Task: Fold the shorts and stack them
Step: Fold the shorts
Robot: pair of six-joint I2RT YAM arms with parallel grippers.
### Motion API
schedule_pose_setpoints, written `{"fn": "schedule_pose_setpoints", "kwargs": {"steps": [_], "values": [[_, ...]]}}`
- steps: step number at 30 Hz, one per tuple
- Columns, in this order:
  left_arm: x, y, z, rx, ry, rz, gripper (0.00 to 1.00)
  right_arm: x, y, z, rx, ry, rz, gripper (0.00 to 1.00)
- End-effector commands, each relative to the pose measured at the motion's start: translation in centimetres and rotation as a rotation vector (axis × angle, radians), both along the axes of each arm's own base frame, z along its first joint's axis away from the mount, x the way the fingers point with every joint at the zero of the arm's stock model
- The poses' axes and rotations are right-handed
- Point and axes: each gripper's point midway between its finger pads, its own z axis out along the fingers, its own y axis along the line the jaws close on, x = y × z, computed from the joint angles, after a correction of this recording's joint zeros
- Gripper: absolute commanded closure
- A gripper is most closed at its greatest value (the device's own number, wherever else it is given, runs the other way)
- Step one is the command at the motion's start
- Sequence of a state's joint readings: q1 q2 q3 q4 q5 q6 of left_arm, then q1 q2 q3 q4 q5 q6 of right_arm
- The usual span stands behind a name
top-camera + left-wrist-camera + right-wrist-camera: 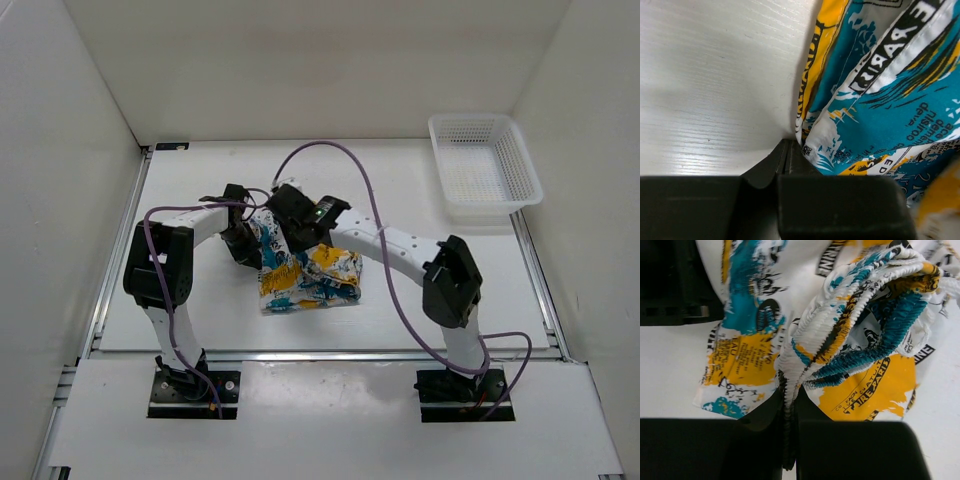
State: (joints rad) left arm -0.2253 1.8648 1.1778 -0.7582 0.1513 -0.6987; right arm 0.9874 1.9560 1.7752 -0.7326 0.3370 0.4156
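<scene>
At mid-bench, between the two arms, the shorts (310, 275) lie in a loose bundle. Their near part rests on the bench (200, 180) and their far part is raised toward the right gripper. The left gripper (243, 238) sits at the bundle's left edge. In its wrist view the fingers are pressed together with a fold of printed cloth caught at their tips, so it looks to be pinching the shorts' edge. The right gripper (292, 222) is over the far side. Its own camera shows the fingers closed on the ribbed elastic waistband (850, 315), which is bunched into several layers. The basket (485, 165) stands well apart at the far right corner.

The fabric appears thin, light and limp: it sags and creases wherever it is not held, and it will not keep a shape by itself. The waistband is the thickest and firmest part, so it probably offers the surest hold. A single layer of cloth could slide out of a pinch, or drag other layers along with it. Holding two spread corners or edges, one per gripper, would likely let the cloth hang flat for a clean fold. Held bunched, as here, it is likely to fold unevenly.
</scene>
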Motion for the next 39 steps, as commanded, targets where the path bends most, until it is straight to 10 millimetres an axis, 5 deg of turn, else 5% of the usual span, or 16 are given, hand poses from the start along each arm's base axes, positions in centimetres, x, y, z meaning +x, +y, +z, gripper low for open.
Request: {"fn": "schedule_pose_setpoints", "kwargs": {"steps": [1, 11, 12, 16, 18, 21, 22, 23, 24, 25, 27, 28, 33, 36, 39], "values": [[0.9, 0.1, -0.4, 0.01, -0.02, 0.005, 0.9, -0.2, 2.4, 1.5, 0.03, -0.029, 0.051, 1.0], [1.8, 0.5, 1.0, -0.03, -0.05, 0.031, 0.87, -1.0, 5.3, -1.2, 0.024, 0.021, 0.116, 0.98], [2.1, 1.0, 1.4, -0.039, -0.064, 0.041, 0.82, -1.1, 5.8, -0.8, 0.047, 0.023, 0.127, 0.8], [2.9, 3.4, 5.3, -0.05, -0.142, 0.076, 0.23, -2.4, 6.3, 1.5, 0.128, 0.013, 0.177, 0.35], [2.7, 4.7, 6.9, -0.015, -0.154, 0.079, 0.16, -3.1, 5.2, 4.7, 0.194, -0.026, 0.173, 0.17], [3.4, 6.0, 10.1, 0.038, -0.207, 0.069, 0.16, -3.5, 2.1, 6.6, 0.285, -0.037, 0.105, 0.14], [3.4, 5.5, 11.3, 0.036, -0.231, 0.044, 0.19, -3.7, 0.8, 8.2, 0.328, -0.052, 0.081, 0.16], [4.0, 5.3, 12.9, 0.052, -0.275, 0.027, 0.23, -3.3, -1.2, 6.2, 0.3, -0.031, 0.028, 0.22], [4.1, 5.3, 13.4, 0.086, -0.287, 0.006, 0.4, -3.2, -2.4, 5.6, 0.297, -0.018, -0.005, 0.34], [4.0, 4.1, 14.4, 0.088, -0.3, -0.029, 0.48, -2.2, -4.2, 6.0, 0.323, -0.025, -0.075, 0.64], [4.0, 2.3, 15.2, 0.066, -0.323, -0.087, 0.74, -1.9, -6.2, 3.2, 0.288, 0.021, -0.122, 0.87], [3.9, 0.4, 15.3, 0.047, -0.326, -0.136, 0.8, -1.3, -7.1, 2.2, 0.287, 0.067, -0.15, 0.98], [4.2, -5.2, 13.1, -0.003, -0.274, -0.27, 0.9, -0.2, -8.1, -1.6, 0.248, 0.172, -0.172, 1.0], [4.8, -6.0, 9.9, 0.009, -0.213, -0.285, 0.9, 0.3, -7.5, -4.6, 0.215, 0.225, -0.166, 1.0], [5.9, -4.2, 5.4, 0.119, -0.148, -0.278, 0.9, 0.7, -7.3, -8.8, 0.166, 0.291, -0.18, 1.0]]}}
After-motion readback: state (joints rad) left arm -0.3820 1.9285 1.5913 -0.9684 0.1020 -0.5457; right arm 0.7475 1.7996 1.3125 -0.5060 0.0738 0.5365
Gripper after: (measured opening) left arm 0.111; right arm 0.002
